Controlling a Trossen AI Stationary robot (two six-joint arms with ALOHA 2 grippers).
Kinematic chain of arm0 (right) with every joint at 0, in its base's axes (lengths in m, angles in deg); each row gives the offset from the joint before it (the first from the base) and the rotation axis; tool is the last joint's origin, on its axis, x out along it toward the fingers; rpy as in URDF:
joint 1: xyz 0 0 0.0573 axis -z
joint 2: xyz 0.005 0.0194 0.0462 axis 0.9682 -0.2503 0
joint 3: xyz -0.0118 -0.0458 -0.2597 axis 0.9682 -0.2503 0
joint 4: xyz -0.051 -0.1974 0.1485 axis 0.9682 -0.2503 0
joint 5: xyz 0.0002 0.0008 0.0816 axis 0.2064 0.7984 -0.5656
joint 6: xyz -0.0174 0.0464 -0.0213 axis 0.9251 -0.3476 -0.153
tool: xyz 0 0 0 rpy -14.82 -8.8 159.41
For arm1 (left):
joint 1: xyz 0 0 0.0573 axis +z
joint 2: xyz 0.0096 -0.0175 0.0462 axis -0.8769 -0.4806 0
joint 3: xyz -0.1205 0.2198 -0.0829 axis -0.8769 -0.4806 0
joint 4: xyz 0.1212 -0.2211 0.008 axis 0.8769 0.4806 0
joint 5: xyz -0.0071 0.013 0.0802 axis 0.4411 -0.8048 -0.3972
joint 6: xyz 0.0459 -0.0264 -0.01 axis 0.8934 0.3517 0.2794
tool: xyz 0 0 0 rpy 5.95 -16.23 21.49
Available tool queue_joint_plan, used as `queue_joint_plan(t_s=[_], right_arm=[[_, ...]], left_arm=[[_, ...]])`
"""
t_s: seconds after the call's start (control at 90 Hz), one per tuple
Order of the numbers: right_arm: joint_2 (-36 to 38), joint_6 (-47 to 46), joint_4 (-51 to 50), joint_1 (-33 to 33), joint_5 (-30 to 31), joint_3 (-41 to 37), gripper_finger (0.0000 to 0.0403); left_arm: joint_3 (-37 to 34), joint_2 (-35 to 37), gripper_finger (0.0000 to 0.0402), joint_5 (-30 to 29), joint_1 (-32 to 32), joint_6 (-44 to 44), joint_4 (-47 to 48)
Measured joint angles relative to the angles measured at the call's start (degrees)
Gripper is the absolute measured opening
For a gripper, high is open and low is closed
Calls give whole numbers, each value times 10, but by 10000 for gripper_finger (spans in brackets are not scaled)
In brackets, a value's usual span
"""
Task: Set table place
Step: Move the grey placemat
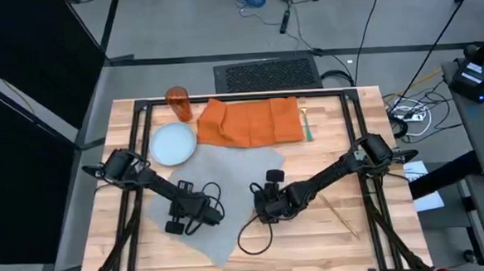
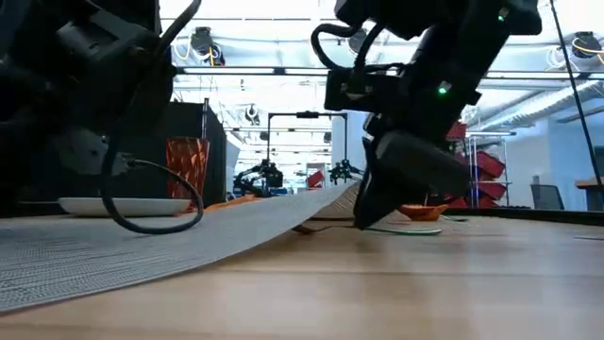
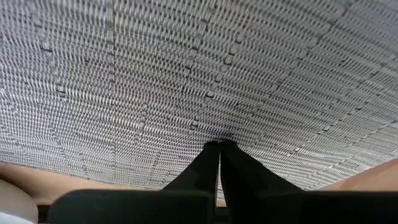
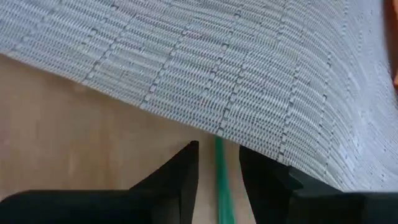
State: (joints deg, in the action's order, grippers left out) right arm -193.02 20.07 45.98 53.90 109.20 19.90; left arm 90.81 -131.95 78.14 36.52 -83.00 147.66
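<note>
A grey woven placemat (image 1: pixel 227 174) lies askew on the middle of the light-wood table (image 1: pixel 372 245). My left gripper (image 1: pixel 184 215) is over its left part, shut, with its tips on the weave (image 3: pixel 219 144). My right gripper (image 1: pixel 265 207) stands at the mat's right edge, open, with a finger on either side of a green cutlery handle (image 4: pixel 221 180) that lies on the wood and runs under the raised mat edge (image 2: pixel 330 196). The pale-blue plate (image 1: pixel 174 144), orange tumbler (image 1: pixel 178 103), orange napkin (image 1: pixel 249 121) and a green-handled fork (image 1: pixel 306 125) sit along the far side. My left gripper presses its shut fingertips (image 3: pixel 211 155) down on the placemat's upper face (image 3: pixel 219 134) from above, in the mat's left half. The mat lies flat on the table there.
A thin gold piece (image 1: pixel 339 216) lies on the bare wood near the right edge. The black frame bars (image 1: pixel 353 121) run along the table's sides and far end. Loose cables loop beside both grippers (image 1: pixel 251 234). Bare wood shows along the near edge.
</note>
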Motion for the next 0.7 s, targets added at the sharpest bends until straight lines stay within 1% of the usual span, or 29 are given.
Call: queue_joint_plan(t_s=[0.144, 0.289, 0.389, 0.578, 0.7], right_arm=[[0, 8, -2, 0, 4, 8, 122], [0, 30, 29, 7, -42, 10, 147], [1, 34, 29, 16, -44, 10, 159], [1, 51, 30, 37, -50, 10, 161], [2, 72, 32, 53, -83, 10, 160]], left_arm=[[0, 0, 0, 0, 0, 0, 0], [0, 0, 0, 1, 0, 2, 0], [0, 0, 0, 1, 0, 2, 0], [0, 0, 0, 2, 0, 2, 0], [0, 0, 0, 2, 0, 4, 0]])
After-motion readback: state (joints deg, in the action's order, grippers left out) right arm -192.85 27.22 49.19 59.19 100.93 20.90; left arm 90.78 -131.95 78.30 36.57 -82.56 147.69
